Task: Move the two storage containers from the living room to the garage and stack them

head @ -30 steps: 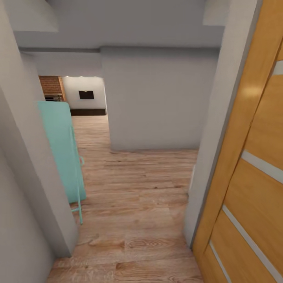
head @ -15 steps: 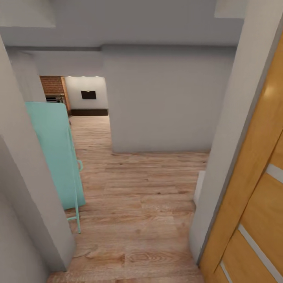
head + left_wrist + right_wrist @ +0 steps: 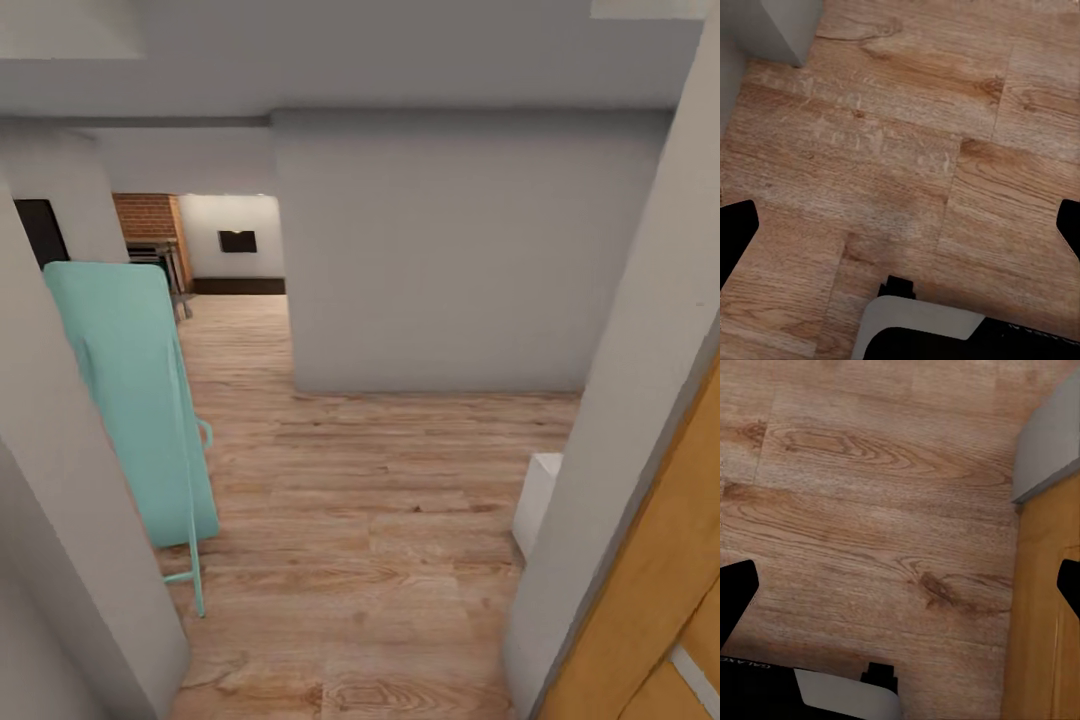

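Neither of the two rust-red storage containers is in sight from here, so where they sit cannot be told; both grippers travel empty. The left gripper [image 3: 900, 225] hangs over bare wood plank floor [image 3: 380, 520] with its jaws spread wide, one dark fingertip [image 3: 736, 232] at each edge of its wrist view; the right gripper [image 3: 900, 592] is spread the same way above planks just beside a honey-coloured wooden door [image 3: 1046, 615]. Judging by this, the step in hand is the drive toward the living room to fetch the first box. Ahead, a grey wall block [image 3: 440, 250] fills the far middle, a turquoise folded frame [image 3: 135, 400] leans at the near left, and a passage runs far left toward a brick wall [image 3: 150, 215]. The next move likely calls for steering left of the block, keeping clear of the frame and the near wall corner [image 3: 70, 540]
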Tool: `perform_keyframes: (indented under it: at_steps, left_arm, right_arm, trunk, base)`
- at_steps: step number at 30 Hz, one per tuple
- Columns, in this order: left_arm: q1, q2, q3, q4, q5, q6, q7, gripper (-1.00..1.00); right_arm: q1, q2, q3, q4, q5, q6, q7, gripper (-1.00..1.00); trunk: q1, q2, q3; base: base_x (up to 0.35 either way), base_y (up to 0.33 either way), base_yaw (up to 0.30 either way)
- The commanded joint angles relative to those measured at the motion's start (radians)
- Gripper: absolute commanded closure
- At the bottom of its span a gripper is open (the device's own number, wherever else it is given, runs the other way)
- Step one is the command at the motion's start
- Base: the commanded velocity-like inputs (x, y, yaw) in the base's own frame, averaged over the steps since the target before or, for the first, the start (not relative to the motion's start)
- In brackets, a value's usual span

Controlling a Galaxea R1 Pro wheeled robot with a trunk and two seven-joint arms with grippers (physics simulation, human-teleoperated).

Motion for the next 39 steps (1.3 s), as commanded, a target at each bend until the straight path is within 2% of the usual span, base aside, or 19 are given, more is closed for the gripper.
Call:
perform_keyframes:
  at_steps: [1, 8, 34, 39]
  left_arm:
    - [-0.002, 0.000, -0.001, 0.005, 0.004, -0.007, 0.002, -1.00]
    - [-0.003, 0.000, -0.001, 0.005, 0.004, -0.007, 0.004, -1.00]
    - [-0.003, 0.007, -0.002, 0.005, 0.003, -0.011, 0.006, -1.00]
    - [-0.002, 0.000, -0.002, 0.005, 0.003, -0.008, 0.005, -1.00]
  right_arm:
    - [-0.002, 0.000, 0.007, 0.004, 0.001, -0.007, 0.000, -1.00]
    - [-0.002, 0.000, 0.007, 0.004, 0.001, -0.007, 0.000, -1.00]
    - [-0.002, 0.000, 0.008, 0.004, 0.002, -0.007, 0.001, -1.00]
    - [-0.002, 0.000, 0.009, 0.004, 0.002, -0.005, 0.001, -1.00]
  trunk:
    - [0.001, -0.002, -0.002]
    - [0.001, -0.002, -0.002]
    - [0.001, -0.002, -0.002]
    - [0.001, -0.002, -0.002]
  base:
    - [0.325, 0.000, 0.264]
    - [0.325, 0.000, 0.153]
    - [0.325, 0.000, 0.002]
    - [0.325, 0.000, 0.000]
